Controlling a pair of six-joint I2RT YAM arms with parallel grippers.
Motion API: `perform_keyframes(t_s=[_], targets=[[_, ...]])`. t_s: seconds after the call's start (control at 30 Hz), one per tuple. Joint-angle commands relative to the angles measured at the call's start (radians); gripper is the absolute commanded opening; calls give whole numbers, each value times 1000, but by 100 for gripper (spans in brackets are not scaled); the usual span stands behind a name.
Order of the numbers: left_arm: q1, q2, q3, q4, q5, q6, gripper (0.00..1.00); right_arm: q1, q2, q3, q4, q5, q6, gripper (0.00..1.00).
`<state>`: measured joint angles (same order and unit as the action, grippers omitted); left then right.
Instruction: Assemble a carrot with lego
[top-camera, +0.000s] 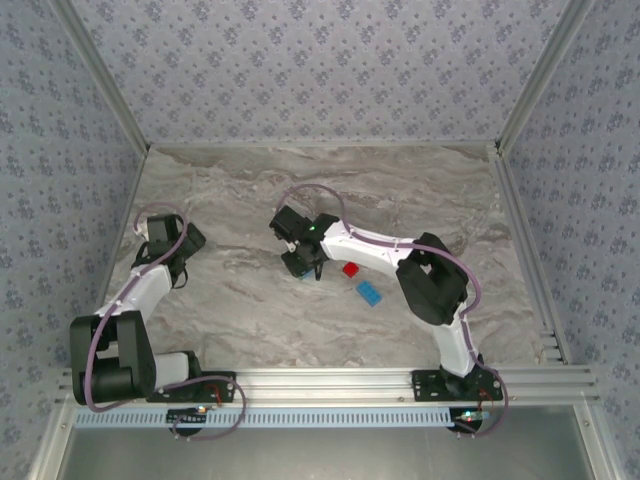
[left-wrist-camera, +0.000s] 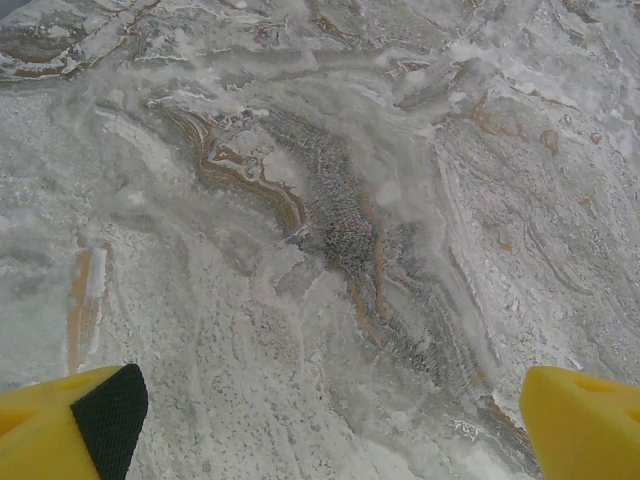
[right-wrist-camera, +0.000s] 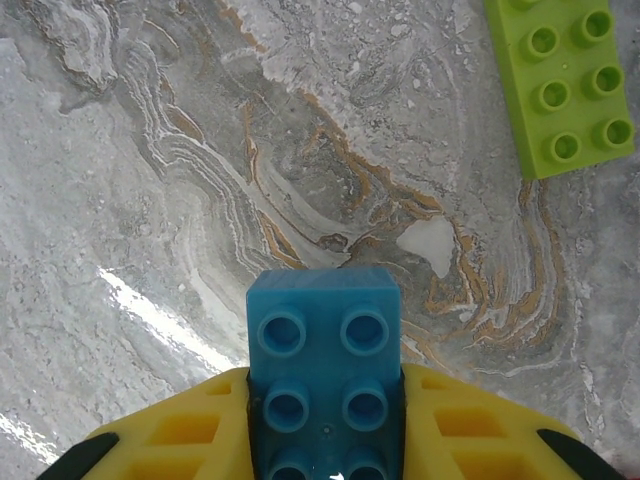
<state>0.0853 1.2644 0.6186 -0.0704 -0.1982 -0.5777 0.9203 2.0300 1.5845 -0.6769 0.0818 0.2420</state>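
My right gripper (right-wrist-camera: 325, 425) is shut on a blue lego brick (right-wrist-camera: 322, 375), studs facing the camera, held just above the marble table. A lime-green brick (right-wrist-camera: 560, 85) lies flat on the table ahead and to the right of it. In the top view the right gripper (top-camera: 300, 262) hangs over the table's middle, with a red brick (top-camera: 350, 269) and a second blue brick (top-camera: 369, 293) lying to its right. My left gripper (top-camera: 185, 245) is at the left side, open, its yellow fingers (left-wrist-camera: 95, 425) spread wide over bare marble. The carrot is out of view.
The marble table (top-camera: 330, 190) is enclosed by patterned walls at the back and both sides. An aluminium rail (top-camera: 330, 380) runs along the near edge where both arm bases are bolted.
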Motion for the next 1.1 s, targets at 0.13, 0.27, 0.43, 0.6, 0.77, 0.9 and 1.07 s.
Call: perform_keyframes(t_s=[0.13,0.27,0.43,0.6,0.77,0.9,1.07], targets=[[3,3,38,5,1,-3,98,-4,12,-6,-21,2,-12,48],[3,1,38,4,1,-3,98,-4,-17,0,-28,18,-13,60],[5,1,37,4,1,-4,97,-4,-117,-19,-38,65,-19,69],[4,-4,36,4,1,-4,98,-16,-307,-132,-43,113,-30,76],[4,-6,35,4,4,-6,97,-48,-457,-312,-65,133,-34,76],[4,-13,30,4,6,-6,97,-81,-530,-509,-25,113,-6,76],[4,-17,29,5,6,-7,97,-96,-556,-645,23,116,38,76]])
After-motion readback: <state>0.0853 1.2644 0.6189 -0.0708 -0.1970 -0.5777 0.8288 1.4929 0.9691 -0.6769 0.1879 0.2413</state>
